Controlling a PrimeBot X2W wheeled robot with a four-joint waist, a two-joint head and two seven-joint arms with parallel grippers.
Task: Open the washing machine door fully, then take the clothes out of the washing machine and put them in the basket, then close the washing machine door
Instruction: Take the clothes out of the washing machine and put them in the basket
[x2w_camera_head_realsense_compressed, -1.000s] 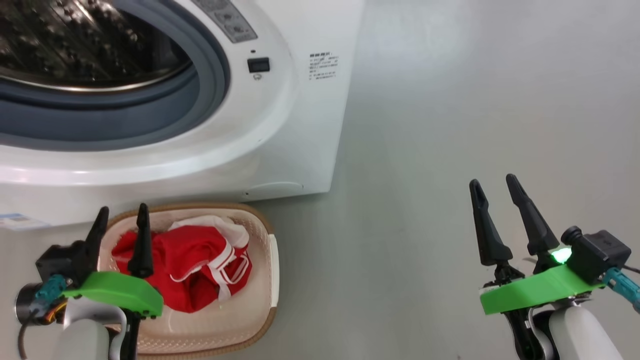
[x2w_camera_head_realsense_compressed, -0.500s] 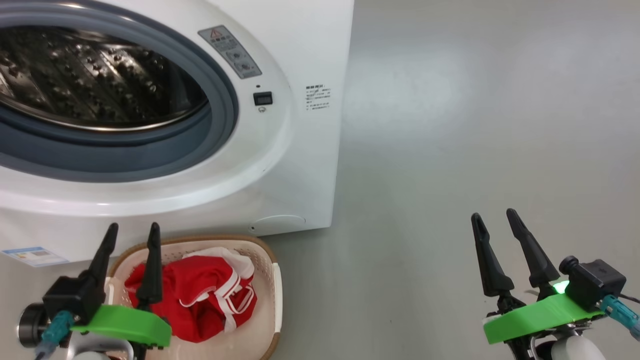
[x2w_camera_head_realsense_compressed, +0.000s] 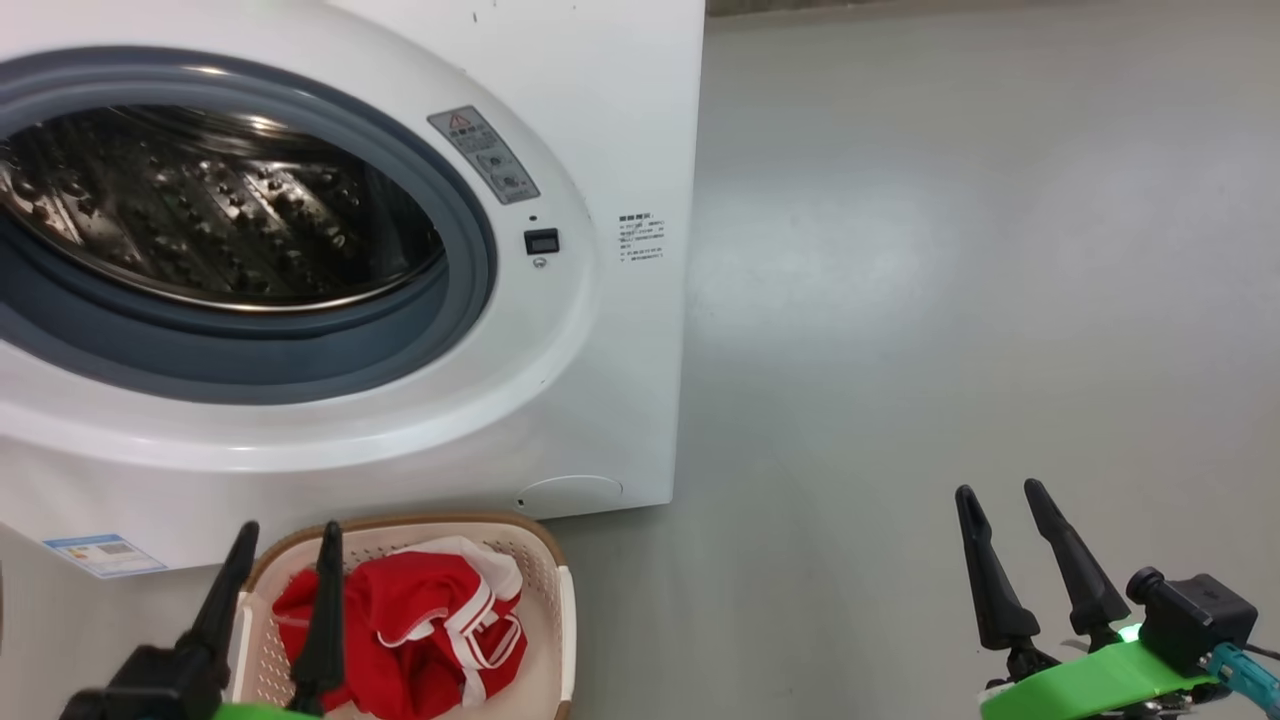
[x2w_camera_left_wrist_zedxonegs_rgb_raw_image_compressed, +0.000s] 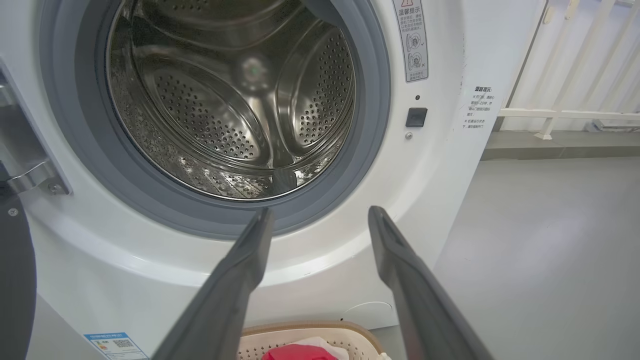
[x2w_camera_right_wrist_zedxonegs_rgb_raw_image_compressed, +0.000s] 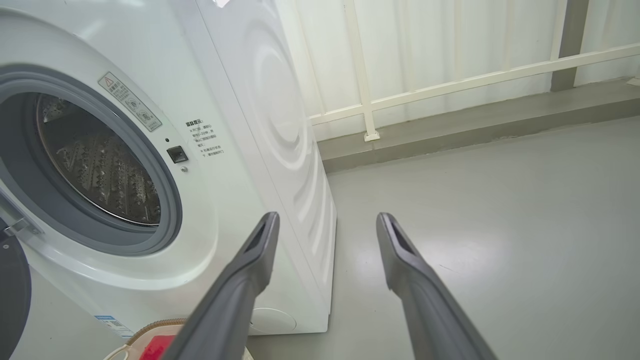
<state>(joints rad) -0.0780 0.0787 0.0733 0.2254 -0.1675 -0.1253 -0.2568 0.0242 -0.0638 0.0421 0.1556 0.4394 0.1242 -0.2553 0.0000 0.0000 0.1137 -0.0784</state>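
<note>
Low at the left of the head view, the clothes (x2w_camera_head_realsense_compressed: 420, 630) lie in the basket (x2w_camera_head_realsense_compressed: 562, 620) just before the washing machine (x2w_camera_head_realsense_compressed: 580, 400). The left gripper (x2w_camera_head_realsense_compressed: 289, 528) hovers over the basket and the right gripper (x2w_camera_head_realsense_compressed: 1000, 488) sits at lower right, both with jaws apart and empty. Over the last second this camera has tilted up, so everything sits lower in frame.

The left wrist view shows a bare-looking drum (x2w_camera_left_wrist_zedxonegs_rgb_raw_image_compressed: 225, 100), with the washing machine door (x2w_camera_left_wrist_zedxonegs_rgb_raw_image_compressed: 15, 280) swung open at the left edge. The right wrist view agrees. Unloading seems done; closing the door is likely what remains.
</note>
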